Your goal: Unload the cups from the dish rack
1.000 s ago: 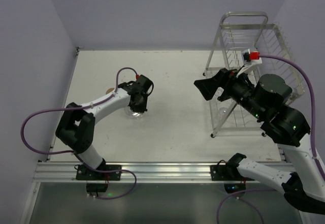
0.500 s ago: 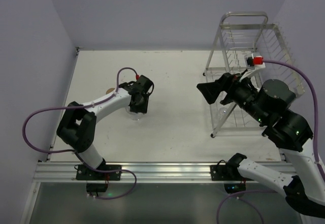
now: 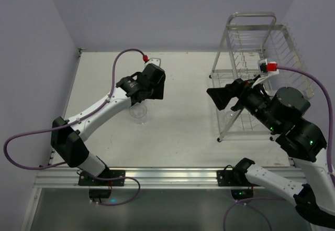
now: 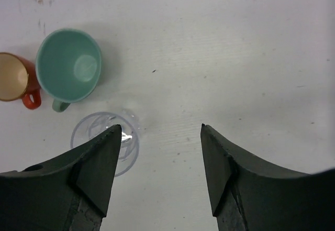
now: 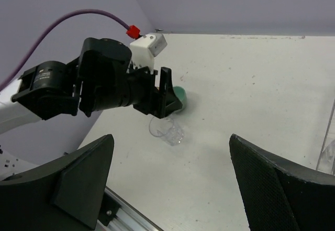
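White table [image 3: 183,84], lavender walls. Left gripper [image 4: 160,131] hangs above the surface with its jaws parted and nothing between them. The glass tumbler [image 4: 89,131] stands upright below, partly under the left jaw. The mint-green mug [image 4: 69,66] and orange-red mug [image 4: 13,76] sit touching, beyond that jaw. Right gripper [image 5: 171,142] is spread wide and empty, the dish rack [image 3: 251,37] behind it. A cup is still visible in the rack, so unloading appears incomplete. Next move: retract the left arm clear of the tumbler.
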